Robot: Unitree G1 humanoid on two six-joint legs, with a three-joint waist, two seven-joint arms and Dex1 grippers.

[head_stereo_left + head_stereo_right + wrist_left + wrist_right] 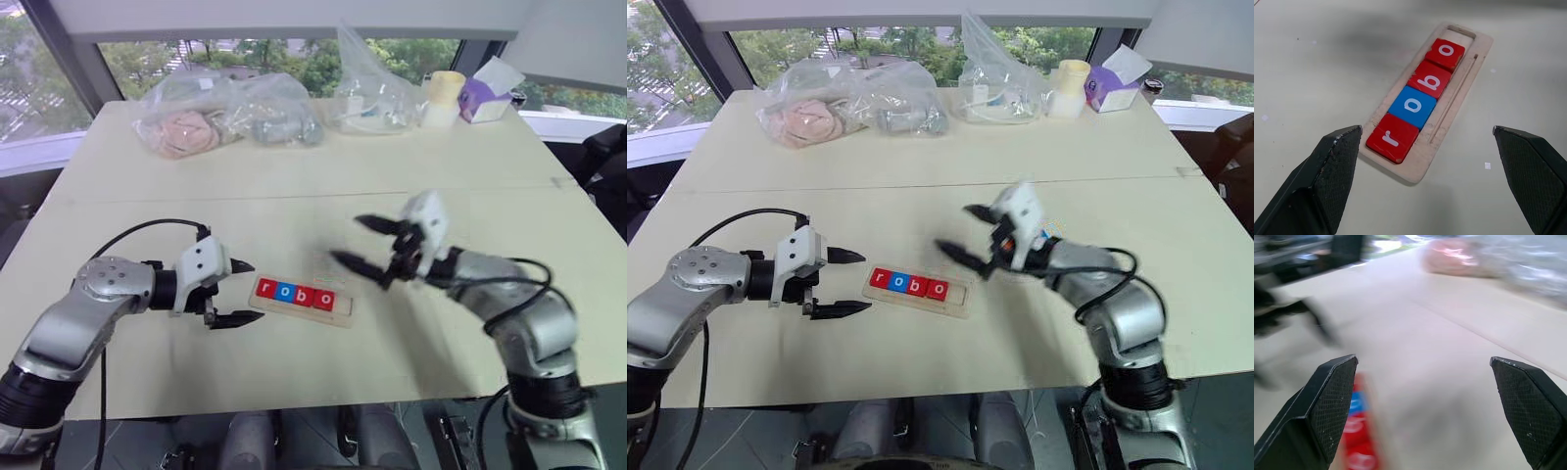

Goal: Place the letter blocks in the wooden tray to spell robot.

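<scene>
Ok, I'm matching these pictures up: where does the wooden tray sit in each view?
Left eye view: wooden tray centre, between both grippers.
Right eye view: just left of centre.
Left wrist view: centre, running away from the camera.
Right wrist view: only blurred tiles by one finger; tray itself unclear.
Shared landmark: red r tile at the tray's end.

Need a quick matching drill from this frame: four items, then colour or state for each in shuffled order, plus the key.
Column 1:
1. r block
2. first o block
3. last slot of the wooden tray
4. left claw

Column 2:
A. blue
B. open, holding nothing
C. red
D. no block in it

Pairs: 1-C, 2-A, 3-D, 4-B
</scene>
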